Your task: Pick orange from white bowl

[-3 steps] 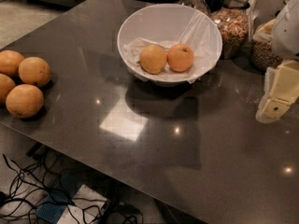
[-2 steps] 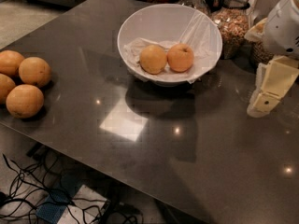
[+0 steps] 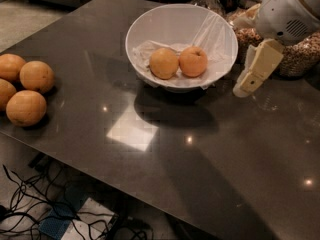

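Note:
The white bowl [image 3: 150, 24] stands at the back middle of the dark table, lined with crumpled white paper. The orange [image 3: 193, 61], deeper reddish-orange with a small dark dimple, lies in it on the right. It touches a paler yellow-orange fruit [image 3: 164, 63] on its left. My gripper [image 3: 243, 88] hangs from the white arm [image 3: 282, 11] at the right, just outside the bowl's right rim. It points down and left, above the table, and holds nothing that I can see.
Several larger pale oranges [image 3: 25, 86] sit grouped at the table's left edge. Glass jars of grain or nuts [image 3: 300, 59] stand behind the gripper at the back right. Cables and a box [image 3: 65, 219] lie on the floor below the front edge.
My gripper has moved left toward the bowl's right rim. The fruit and bowl have not moved.

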Robot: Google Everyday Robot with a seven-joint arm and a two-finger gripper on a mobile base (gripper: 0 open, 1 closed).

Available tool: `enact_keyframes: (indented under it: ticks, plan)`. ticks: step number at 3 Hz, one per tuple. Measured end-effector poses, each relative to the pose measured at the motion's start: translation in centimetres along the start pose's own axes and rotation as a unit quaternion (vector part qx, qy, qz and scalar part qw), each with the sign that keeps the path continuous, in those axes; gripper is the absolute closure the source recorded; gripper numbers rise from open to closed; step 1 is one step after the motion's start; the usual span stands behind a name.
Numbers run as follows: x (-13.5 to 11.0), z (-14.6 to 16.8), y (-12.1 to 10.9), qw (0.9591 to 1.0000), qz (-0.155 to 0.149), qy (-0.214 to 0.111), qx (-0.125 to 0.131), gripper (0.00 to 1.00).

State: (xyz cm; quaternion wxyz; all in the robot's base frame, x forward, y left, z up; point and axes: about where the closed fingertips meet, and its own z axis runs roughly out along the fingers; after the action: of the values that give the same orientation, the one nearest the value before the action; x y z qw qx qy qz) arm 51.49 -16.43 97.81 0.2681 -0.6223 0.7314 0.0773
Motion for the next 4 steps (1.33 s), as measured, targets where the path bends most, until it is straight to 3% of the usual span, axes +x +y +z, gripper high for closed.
enact_keyframes:
  ticks: [1,2,4]
  plan:
    - [-1.7,0.3,-1.4,0.9990,-0.023,-0.035,0.015,0.00]
    - [-1.7,0.3,-1.4,0.9990,-0.023,-0.036,0.015,0.00]
    - [-1.6,2.4,-5.7,0.9964,-0.036,-0.064,0.042,0.00]
